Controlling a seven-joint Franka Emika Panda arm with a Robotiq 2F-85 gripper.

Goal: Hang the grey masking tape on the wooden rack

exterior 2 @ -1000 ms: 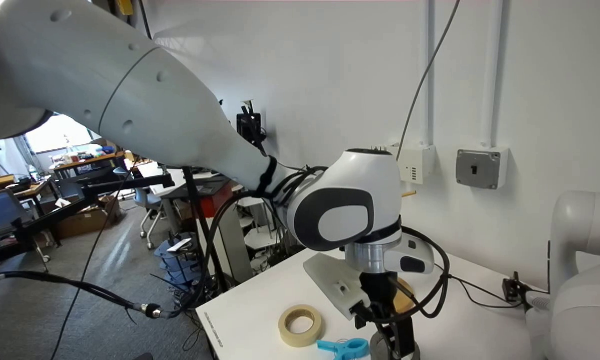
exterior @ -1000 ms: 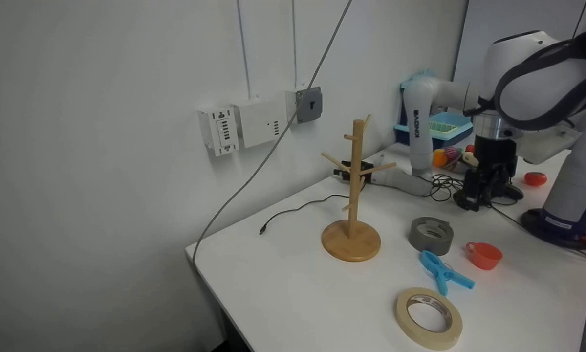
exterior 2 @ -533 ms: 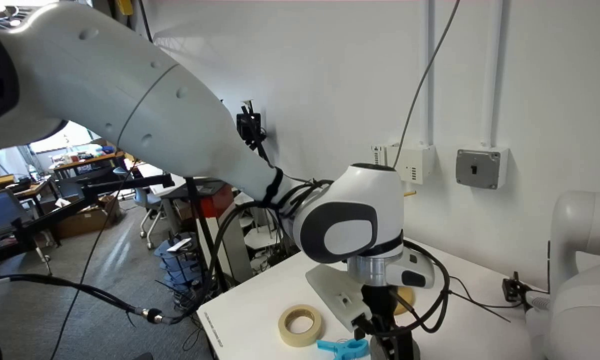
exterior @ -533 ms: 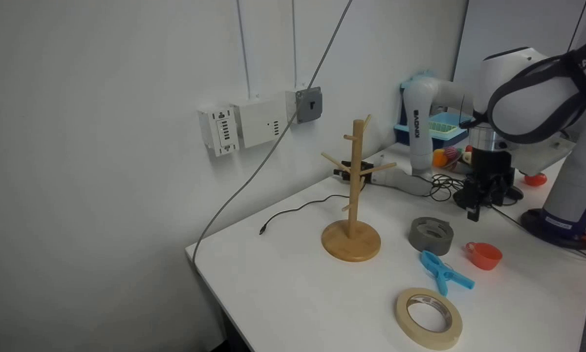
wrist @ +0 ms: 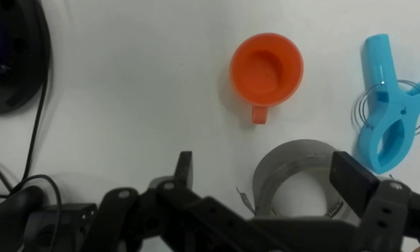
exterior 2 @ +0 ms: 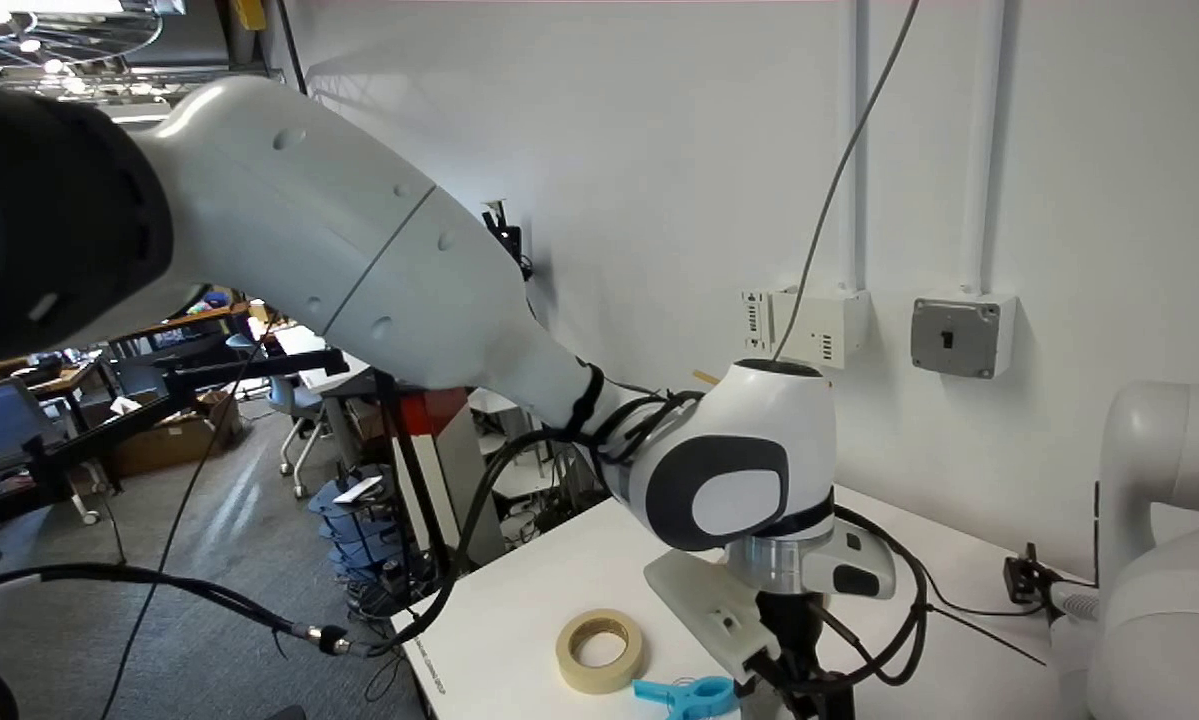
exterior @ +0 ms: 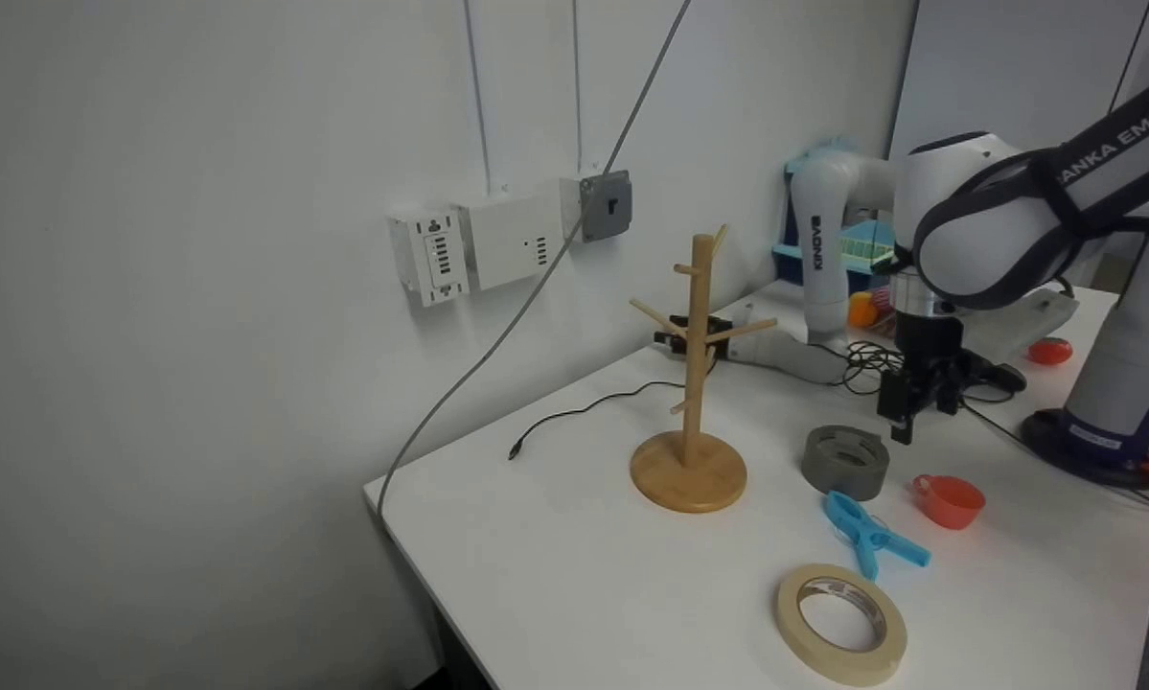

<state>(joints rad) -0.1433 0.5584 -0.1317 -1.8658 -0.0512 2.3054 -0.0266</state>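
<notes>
While the grey tape (wrist: 283, 164) lies flat on the tabletop (exterior: 555, 537), below the end effector (wrist: 261, 166) and off toward one finger (wrist: 351, 183), the step in hand looks like lining up for the grasp, with the hanging not yet begun. The next move probably calls for a slight sideways shift to centre the tape, then a straight descent and a squeeze on the ring; whether the gap can span the whole roll, I cannot tell. The wooden rack (exterior: 695, 383) stands upright beyond the tape from the end effector, so the carry afterward should head that way. Both fingers stand wide apart and hold nothing; one overlaps the ring in the wrist view, seemingly above it without contact. Near that same finger lies the blue clamp (wrist: 388, 101), which a careless descent could nudge; the orange cup (wrist: 266, 70) sits apart from both tape and clamp.
</notes>
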